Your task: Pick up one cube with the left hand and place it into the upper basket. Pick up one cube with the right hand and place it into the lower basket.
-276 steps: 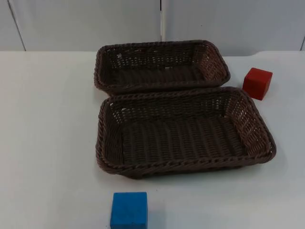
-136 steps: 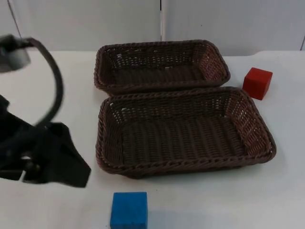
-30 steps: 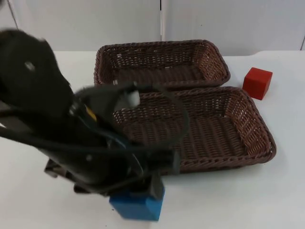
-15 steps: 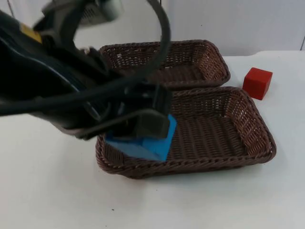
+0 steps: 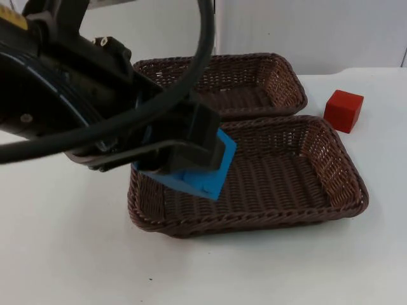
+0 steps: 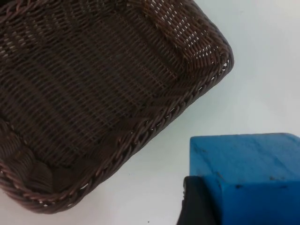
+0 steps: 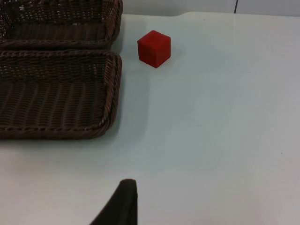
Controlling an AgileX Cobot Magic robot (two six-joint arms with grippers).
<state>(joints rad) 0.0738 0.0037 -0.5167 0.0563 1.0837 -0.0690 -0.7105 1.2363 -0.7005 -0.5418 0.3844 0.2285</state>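
Observation:
My left gripper (image 5: 181, 159) is shut on the blue cube (image 5: 202, 173) and holds it tilted in the air over the left part of the lower basket (image 5: 254, 221). In the left wrist view the blue cube (image 6: 248, 168) sits against a black fingertip (image 6: 197, 204), with a brown basket up and to the left of it. The upper basket (image 5: 216, 60) stands behind the lower one with nothing in it. The red cube (image 5: 343, 110) rests on the table right of the baskets. My right gripper (image 7: 123, 204) waits over bare table, well short of the red cube (image 7: 154, 48).
The two wicker baskets touch along their long sides. The white table (image 5: 63, 254) ends at the grey partition wall (image 5: 318, 32) behind the upper basket. The left arm's black body (image 5: 70, 95) covers the table's left side.
The left gripper closed on the blue cube at the table's front edge and lifted it up and back over the lower basket. The red cube and both baskets stayed put.

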